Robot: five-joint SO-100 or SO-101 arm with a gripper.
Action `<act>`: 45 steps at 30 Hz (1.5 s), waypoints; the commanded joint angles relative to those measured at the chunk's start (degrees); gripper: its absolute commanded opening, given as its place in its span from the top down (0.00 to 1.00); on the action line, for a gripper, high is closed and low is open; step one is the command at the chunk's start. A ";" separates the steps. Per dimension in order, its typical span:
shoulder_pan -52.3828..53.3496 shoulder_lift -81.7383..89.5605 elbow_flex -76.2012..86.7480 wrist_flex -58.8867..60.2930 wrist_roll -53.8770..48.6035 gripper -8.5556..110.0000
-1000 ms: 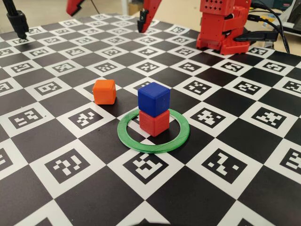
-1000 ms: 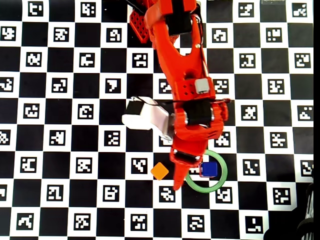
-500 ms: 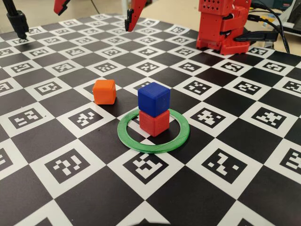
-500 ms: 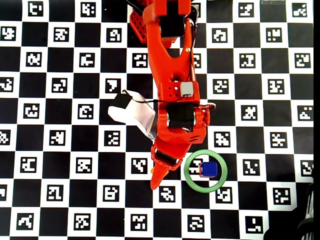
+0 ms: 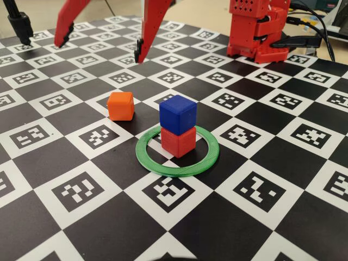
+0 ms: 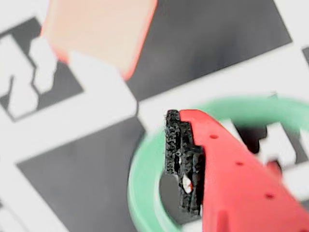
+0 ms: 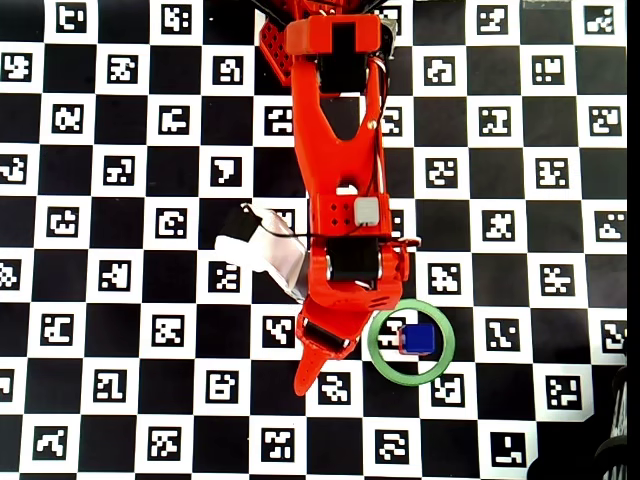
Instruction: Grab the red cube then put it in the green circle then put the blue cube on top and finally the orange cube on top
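The blue cube point(image 5: 178, 113) sits on the red cube point(image 5: 178, 142) inside the green circle point(image 5: 179, 169). The orange cube point(image 5: 120, 105) rests on the board to the left of the ring, apart from it. My gripper point(image 5: 98, 50) hangs open above and behind the orange cube, its two red fingers spread wide with nothing between them. In the overhead view my arm point(image 7: 340, 250) covers the orange cube; the blue cube point(image 7: 418, 340) and the green circle point(image 7: 412, 379) show to its right. The wrist view shows the orange cube point(image 6: 96, 34) blurred at top left and one padded finger point(image 6: 183, 159) over the green circle point(image 6: 145, 183).
The checkered marker board point(image 5: 261, 190) covers the table. My red base point(image 5: 255, 32) stands at the back right with cables beside it. A black stand point(image 5: 19, 24) is at the back left. A white wrist camera housing point(image 7: 265, 245) sticks out left of the arm.
My gripper has swung away from the stack toward the orange cube and come lower. The arm now covers the orange cube in the overhead view. The cubes have not moved.
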State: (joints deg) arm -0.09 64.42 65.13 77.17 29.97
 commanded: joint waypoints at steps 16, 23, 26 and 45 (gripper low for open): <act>1.14 -2.20 4.92 -8.88 2.90 0.49; 1.14 -3.52 5.62 -10.81 3.60 0.49; 1.23 -3.69 5.71 -11.43 3.87 0.49; 0.70 -3.96 6.06 -11.87 4.13 0.54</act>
State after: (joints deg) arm 0.44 58.54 71.54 65.65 34.28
